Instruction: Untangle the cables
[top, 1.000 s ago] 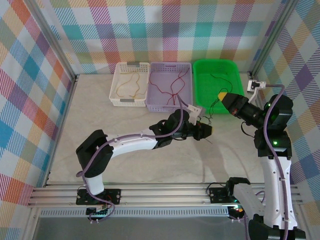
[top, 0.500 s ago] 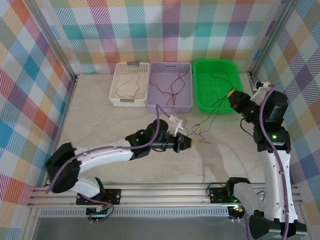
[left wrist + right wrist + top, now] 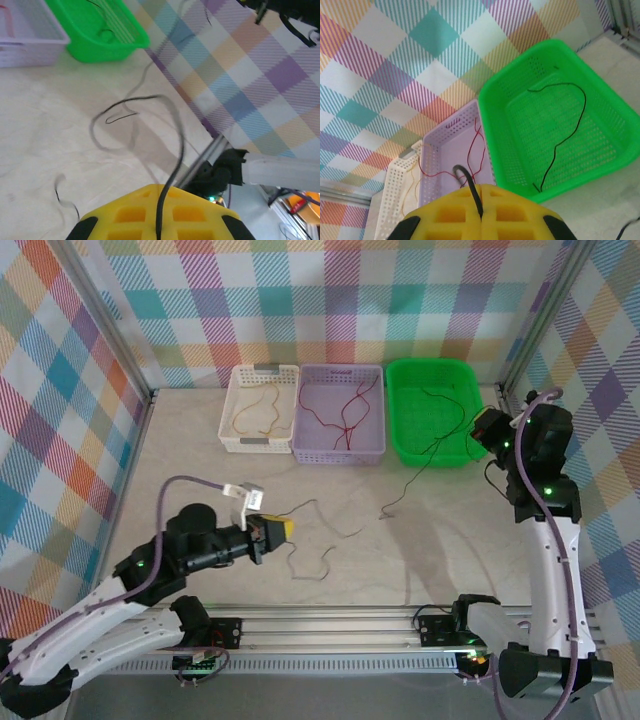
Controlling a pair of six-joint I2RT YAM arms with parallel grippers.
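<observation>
No writing, number, brand mark or sign can be read anywhere. The white basket, the lilac basket, the green basket and the checked walls carry colour and pattern only, with no lettering on them.

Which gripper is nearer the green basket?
Right. The right gripper is at the right edge of the green basket; the left gripper is well away, toward the near left.

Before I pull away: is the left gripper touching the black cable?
Touching. The left wrist view shows the black cable running down into the seam of the shut left gripper, pinched with no gap.
</observation>
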